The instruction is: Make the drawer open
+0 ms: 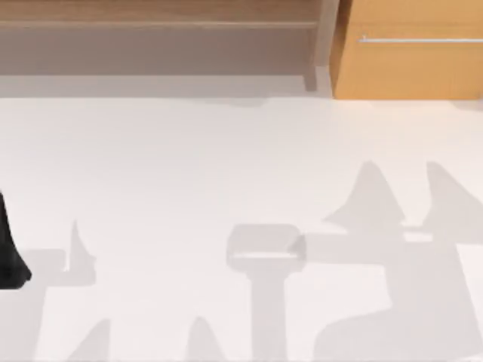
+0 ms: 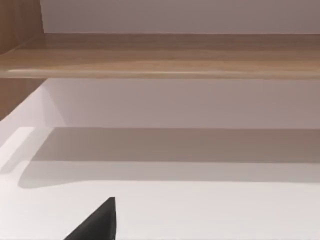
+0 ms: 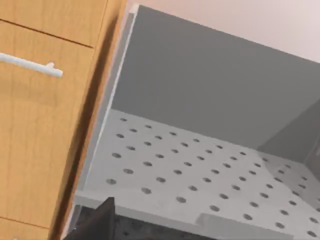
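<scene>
The drawer [image 1: 407, 64] is an orange-tan flat front at the table's far right, with a thin silver bar handle [image 1: 419, 39] across it. In the right wrist view the drawer front [image 3: 40, 125] lies level with the panels above and below it, and the end of the handle [image 3: 30, 65] shows. A dark part of my right gripper [image 3: 100, 220] shows at that view's edge, apart from the front. My left arm [image 1: 9, 253] is parked at the table's left edge. A dark tip of my left gripper [image 2: 100, 222] hangs over the white table.
A long brown-grey shelf unit [image 1: 158, 45] runs along the far edge, left of the drawer, and faces the left wrist camera as a wooden board [image 2: 160, 55]. A grey perforated panel [image 3: 200, 175] lies beside the drawer unit. The white table [image 1: 226, 151] carries arm shadows.
</scene>
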You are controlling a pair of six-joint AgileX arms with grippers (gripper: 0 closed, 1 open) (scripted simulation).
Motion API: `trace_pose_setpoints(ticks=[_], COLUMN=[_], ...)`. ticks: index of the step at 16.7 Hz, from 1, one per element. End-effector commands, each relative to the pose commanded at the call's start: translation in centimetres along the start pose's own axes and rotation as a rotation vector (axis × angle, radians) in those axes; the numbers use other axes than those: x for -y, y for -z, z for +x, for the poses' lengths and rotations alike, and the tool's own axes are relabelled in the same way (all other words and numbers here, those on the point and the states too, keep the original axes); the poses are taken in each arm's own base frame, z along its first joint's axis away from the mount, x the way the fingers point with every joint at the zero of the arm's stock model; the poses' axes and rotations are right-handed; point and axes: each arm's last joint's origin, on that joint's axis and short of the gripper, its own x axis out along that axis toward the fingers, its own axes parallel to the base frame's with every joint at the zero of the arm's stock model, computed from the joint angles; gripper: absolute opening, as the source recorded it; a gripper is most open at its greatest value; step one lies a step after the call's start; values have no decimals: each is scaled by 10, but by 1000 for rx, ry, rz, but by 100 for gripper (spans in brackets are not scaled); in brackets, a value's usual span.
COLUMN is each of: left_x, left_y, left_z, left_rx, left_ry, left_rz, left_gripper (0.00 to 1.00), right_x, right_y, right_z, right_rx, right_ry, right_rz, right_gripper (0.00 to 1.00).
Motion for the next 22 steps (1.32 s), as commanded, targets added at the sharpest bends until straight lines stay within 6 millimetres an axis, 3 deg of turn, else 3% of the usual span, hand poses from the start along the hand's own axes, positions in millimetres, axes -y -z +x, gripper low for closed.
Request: trace_pose_setpoints(ticks=[3, 7, 10, 14, 17, 22], left_x=[0, 0, 0, 0, 0, 0], left_y=[0, 0, 0, 0, 0, 0], left_z=[0, 0, 0, 0, 0, 0], left_rx=[0, 0, 0, 0, 0, 0], left_ry=[0, 0, 0, 0, 0, 0], left_rz=[0, 0, 0, 0, 0, 0], left_gripper=[100, 100, 100, 100, 100, 100], right_x=[-26, -86, -140, -201, -223, -223], right_y=[19, 51, 72, 91, 98, 100], right_z=[40, 85, 103, 109, 108, 107], right_rx=[-3, -15, -15, -7, -4, -9], right_ry=[14, 17, 6, -9, -14, -17], right_rz=[-268, -663, -936, -1185, -1261, -1265], right_gripper=[100, 100, 100, 100, 100, 100])
